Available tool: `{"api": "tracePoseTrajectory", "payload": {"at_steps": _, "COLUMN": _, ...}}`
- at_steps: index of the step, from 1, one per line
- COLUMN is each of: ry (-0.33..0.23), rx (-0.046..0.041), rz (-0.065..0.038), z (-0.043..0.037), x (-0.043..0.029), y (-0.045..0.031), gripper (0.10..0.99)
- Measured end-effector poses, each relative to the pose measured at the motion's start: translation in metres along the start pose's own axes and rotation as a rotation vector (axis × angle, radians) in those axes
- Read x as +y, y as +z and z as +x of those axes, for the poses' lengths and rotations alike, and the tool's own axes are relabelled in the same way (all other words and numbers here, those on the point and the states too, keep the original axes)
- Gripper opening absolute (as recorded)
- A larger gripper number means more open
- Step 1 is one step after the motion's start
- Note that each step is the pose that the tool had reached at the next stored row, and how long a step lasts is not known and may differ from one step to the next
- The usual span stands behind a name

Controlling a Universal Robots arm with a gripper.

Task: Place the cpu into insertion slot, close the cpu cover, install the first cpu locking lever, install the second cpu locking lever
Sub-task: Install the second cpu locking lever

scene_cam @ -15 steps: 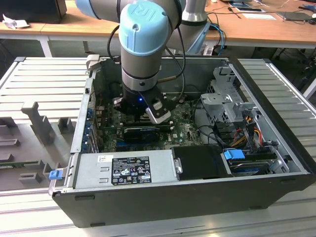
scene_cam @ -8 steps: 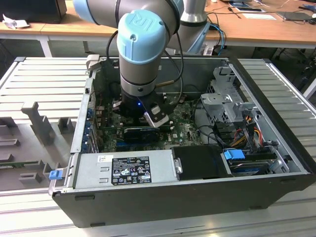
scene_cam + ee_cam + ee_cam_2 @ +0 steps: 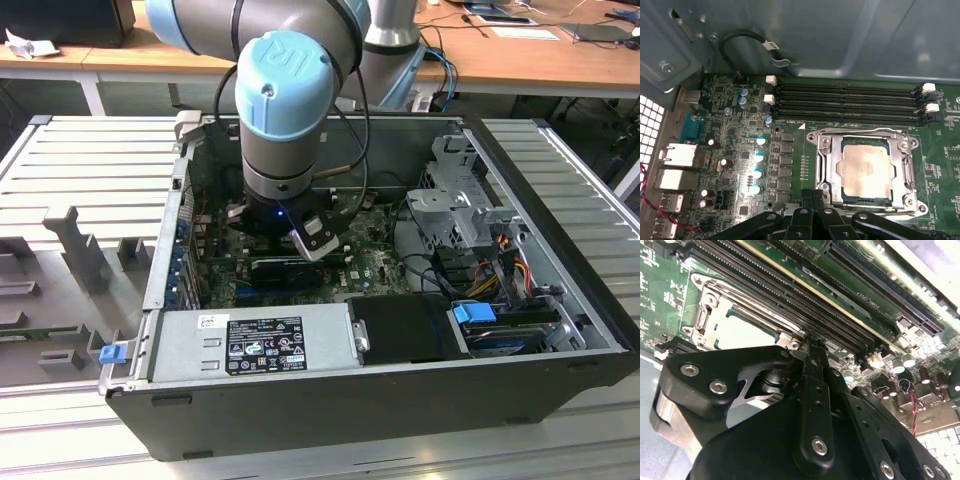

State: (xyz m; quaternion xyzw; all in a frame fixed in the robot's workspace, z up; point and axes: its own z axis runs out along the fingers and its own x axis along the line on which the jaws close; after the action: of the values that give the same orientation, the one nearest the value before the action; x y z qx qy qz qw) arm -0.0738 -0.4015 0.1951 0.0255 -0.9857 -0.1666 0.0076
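gripper (image 3: 810, 347): closed, empty | cpu (image 3: 866, 170): seated under cpu cover (image 3: 902, 172) | memory slots (image 3: 845, 105): beside socket

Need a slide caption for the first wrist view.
Cpu seated in the insertion slot, cpu cover closed over it, pincer at the socket's edge.

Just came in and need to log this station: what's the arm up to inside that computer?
A robot arm is reaching down into an open desktop computer case, working at the motherboard's processor socket. In the first wrist view the cpu already lies in the insertion slot, and the cpu cover is down over it, framing the chip. The claw sits shut at the socket's edge, beside the memory slots.
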Motion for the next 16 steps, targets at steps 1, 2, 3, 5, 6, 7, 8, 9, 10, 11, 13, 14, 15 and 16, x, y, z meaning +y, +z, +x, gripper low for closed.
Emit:
{"api": "tracePoseTrajectory", "payload": {"at_steps": 1, "ry": 0.0, "rx": -0.0001, "rz": 0.0, "z": 0.0008, "x": 0.0, "y": 0.0, "gripper": 0.106}}
{"api": "tracePoseTrajectory", "payload": {"at_steps": 2, "ry": 0.0, "rx": -0.0001, "rz": 0.0, "z": 0.0013, "x": 0.0, "y": 0.0, "gripper": 0.106}}
{"api": "tracePoseTrajectory", "payload": {"at_steps": 3, "ry": 0.0, "rx": -0.0002, "rz": 0.0, "z": 0.0017, "x": 0.0, "y": 0.0001, "gripper": 0.106}}
{"api": "tracePoseTrajectory", "payload": {"at_steps": 5, "ry": 0.0, "rx": -0.0001, "rz": 0.0, "z": 0.0019, "x": -0.0003, "y": 0.0007, "gripper": 0.106}}
{"api": "tracePoseTrajectory", "payload": {"at_steps": 6, "ry": 0.0, "rx": 0.0, "rz": 0.0, "z": 0.002, "x": -0.0004, "y": 0.0012, "gripper": 0.106}}
{"api": "tracePoseTrajectory", "payload": {"at_steps": 7, "ry": 0.0, "rx": 0.0, "rz": 0.0, "z": 0.002, "x": -0.0004, "y": 0.0012, "gripper": 0.106}}
{"api": "tracePoseTrajectory", "payload": {"at_steps": 8, "ry": 0.0, "rx": 0.0, "rz": 0.0, "z": 0.002, "x": -0.0004, "y": 0.0013, "gripper": 0.106}}
{"api": "tracePoseTrajectory", "payload": {"at_steps": 9, "ry": 0.0, "rx": -0.0001, "rz": 0.0, "z": 0.0019, "x": -0.0004, "y": 0.0012, "gripper": 0.106}}
{"api": "tracePoseTrajectory", "payload": {"at_steps": 10, "ry": 0.0, "rx": -0.0002, "rz": 0.0, "z": 0.002, "x": -0.0001, "y": 0.0003, "gripper": 0.106}}
{"api": "tracePoseTrajectory", "payload": {"at_steps": 11, "ry": 0.0, "rx": -0.0002, "rz": -0.001, "z": 0.002, "x": 0.001, "y": -0.0025, "gripper": 0.106}}
{"api": "tracePoseTrajectory", "payload": {"at_steps": 13, "ry": 0.0, "rx": -0.0004, "rz": -0.003, "z": 0.0021, "x": 0.0026, "y": -0.0073, "gripper": 0.106}}
{"api": "tracePoseTrajectory", "payload": {"at_steps": 14, "ry": 0.0, "rx": -0.0004, "rz": -0.003, "z": 0.0021, "x": 0.0029, "y": -0.0081, "gripper": 0.106}}
{"api": "tracePoseTrajectory", "payload": {"at_steps": 15, "ry": 0.0, "rx": -0.0003, "rz": -0.003, "z": 0.0021, "x": 0.0031, "y": -0.0087, "gripper": 0.106}}
{"api": "tracePoseTrajectory", "payload": {"at_steps": 16, "ry": 0.0, "rx": -0.0003, "rz": -0.003, "z": 0.0021, "x": 0.0037, "y": -0.0105, "gripper": 0.106}}
